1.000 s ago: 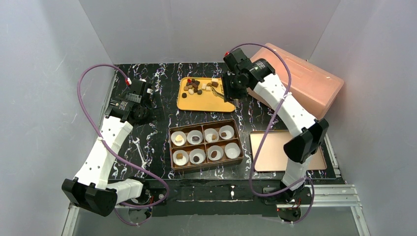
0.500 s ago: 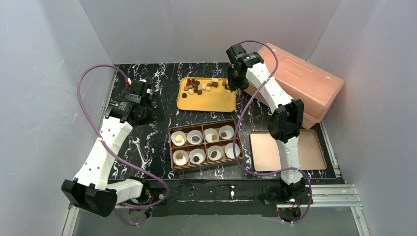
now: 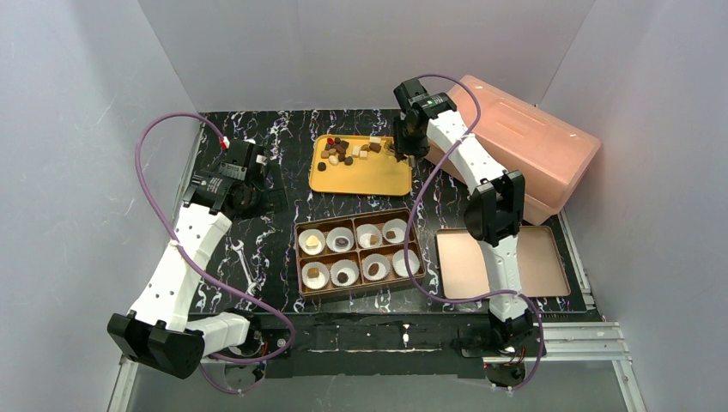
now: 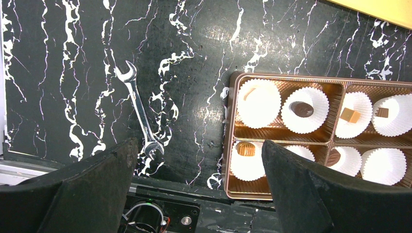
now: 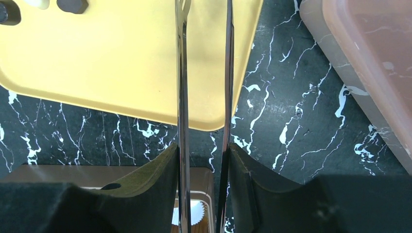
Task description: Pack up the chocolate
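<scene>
Pick step: right gripper (image 3: 405, 148), clamped on tweezers (image 5: 180, 87) at the yellow tray (image 3: 360, 178) edge, must next reach the chocolate (image 3: 345, 152); left gripper (image 4: 197, 150) gapes wide, empty.

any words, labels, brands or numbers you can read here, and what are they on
No readable text in any view.
wrench: no marking can be made out on the shank, too small to tell.
pink box, yellow tray, brown box, tweezers: no print shows.
</scene>
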Controlling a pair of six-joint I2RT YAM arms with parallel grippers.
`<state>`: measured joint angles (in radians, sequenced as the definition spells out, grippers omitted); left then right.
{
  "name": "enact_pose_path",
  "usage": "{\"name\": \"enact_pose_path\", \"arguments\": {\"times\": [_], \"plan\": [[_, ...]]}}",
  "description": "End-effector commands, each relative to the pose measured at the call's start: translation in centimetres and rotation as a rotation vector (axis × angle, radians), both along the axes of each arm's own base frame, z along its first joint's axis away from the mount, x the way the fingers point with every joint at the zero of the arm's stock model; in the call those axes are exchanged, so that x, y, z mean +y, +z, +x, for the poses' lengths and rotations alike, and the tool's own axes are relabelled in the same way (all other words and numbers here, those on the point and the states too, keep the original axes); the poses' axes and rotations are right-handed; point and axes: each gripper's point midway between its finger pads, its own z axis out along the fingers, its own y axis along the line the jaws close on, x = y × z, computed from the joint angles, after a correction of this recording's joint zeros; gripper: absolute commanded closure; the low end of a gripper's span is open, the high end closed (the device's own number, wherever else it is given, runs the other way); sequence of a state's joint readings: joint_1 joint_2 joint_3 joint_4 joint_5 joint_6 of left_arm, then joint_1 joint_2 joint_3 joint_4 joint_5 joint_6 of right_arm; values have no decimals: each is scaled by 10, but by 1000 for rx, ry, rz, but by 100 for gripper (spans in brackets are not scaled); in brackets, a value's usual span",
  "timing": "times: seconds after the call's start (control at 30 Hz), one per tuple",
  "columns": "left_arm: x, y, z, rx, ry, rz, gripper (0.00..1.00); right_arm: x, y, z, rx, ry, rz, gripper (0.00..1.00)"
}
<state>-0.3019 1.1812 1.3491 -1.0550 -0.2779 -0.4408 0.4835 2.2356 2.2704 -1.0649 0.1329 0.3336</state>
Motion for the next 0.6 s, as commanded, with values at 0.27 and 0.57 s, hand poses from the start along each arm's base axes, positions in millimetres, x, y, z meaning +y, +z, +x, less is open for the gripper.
{"name": "enact_pose_path", "arguments": {"times": [0.27, 0.57], "plan": [[5, 9, -3, -5, 1, 16, 1, 1, -2, 20, -34, -7, 30, 54], [6, 8, -4, -3, 4, 16, 1, 5, -1, 13, -8, -1, 59, 59]]}}
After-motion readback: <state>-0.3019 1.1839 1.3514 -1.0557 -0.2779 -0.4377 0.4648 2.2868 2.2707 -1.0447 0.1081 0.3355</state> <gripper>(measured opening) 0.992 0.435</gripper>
